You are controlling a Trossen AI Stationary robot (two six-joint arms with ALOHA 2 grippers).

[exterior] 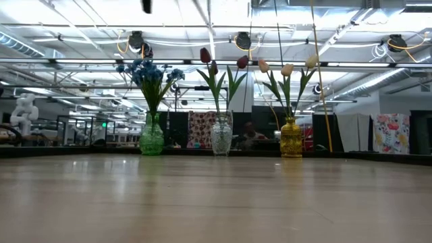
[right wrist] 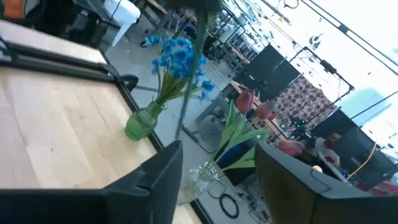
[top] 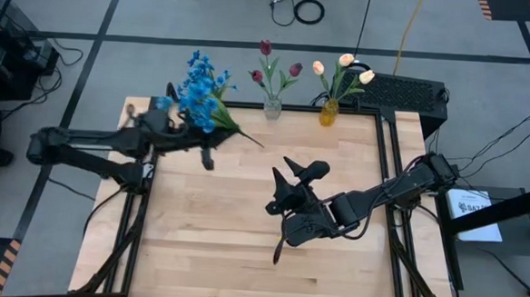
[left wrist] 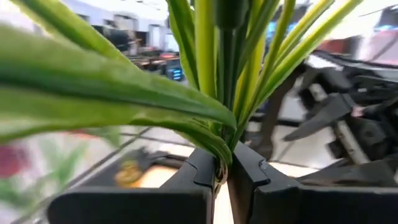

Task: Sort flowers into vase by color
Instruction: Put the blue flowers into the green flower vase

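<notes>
Overhead, a wooden table (top: 243, 229) carries three vases along its far edge. Leftmost, the green vase (exterior: 152, 138) holds blue flowers (exterior: 150, 73). Above it, the left pincer (left wrist: 222, 177) is pressed together on a green stem (left wrist: 214, 74) of a blue bunch (top: 200, 90), not yet lowered in. Next comes the clear vase (exterior: 221, 137) with dark red tulips (exterior: 214, 64), then the yellow vase (exterior: 291, 138) with cream tulips (exterior: 287, 67). At mid-table the right pincer (right wrist: 217, 174) stands spread and empty. No loose flowers lie on the table, so sorting looks nearly finished. Bare wood gives plenty of room; the vases stand close to the back edge.
</notes>
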